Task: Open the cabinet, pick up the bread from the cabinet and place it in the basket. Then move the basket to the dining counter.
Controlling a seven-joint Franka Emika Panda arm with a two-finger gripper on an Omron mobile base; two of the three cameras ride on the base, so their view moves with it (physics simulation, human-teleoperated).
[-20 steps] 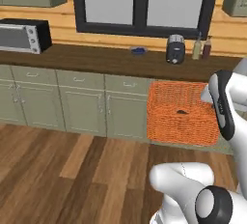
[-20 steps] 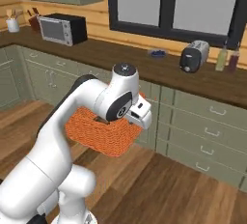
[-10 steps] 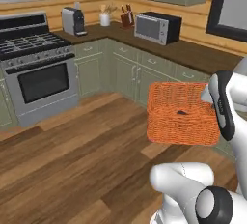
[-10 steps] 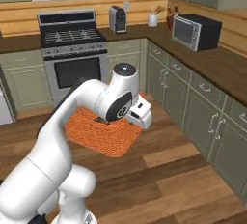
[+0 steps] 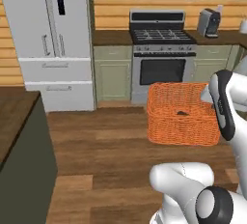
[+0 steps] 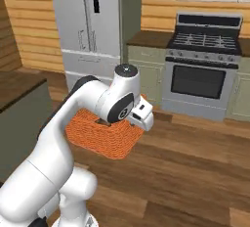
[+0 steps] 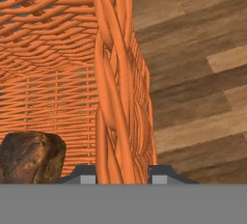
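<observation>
The orange woven basket hangs above the wooden floor in front of the arm, and shows again in the right base view. My gripper is shut on the basket's side wall, one finger inside and one outside. The dark-brown bread lies inside the basket, beside the held wall. In the right base view the hand sits at the basket's right rim. The dining counter, with its dark-brown top, stands at the far left of the left base view and also of the right base view.
A white fridge stands at the back left and a steel stove behind the basket. A coffee machine sits on the worktop right of the stove. Wooden floor stretches between the counter and the basket.
The whole picture has swung: the base has turned from the window wall past the microwave corner to the fridge and stove. The basket stays held in the same spot relative to the arm.
</observation>
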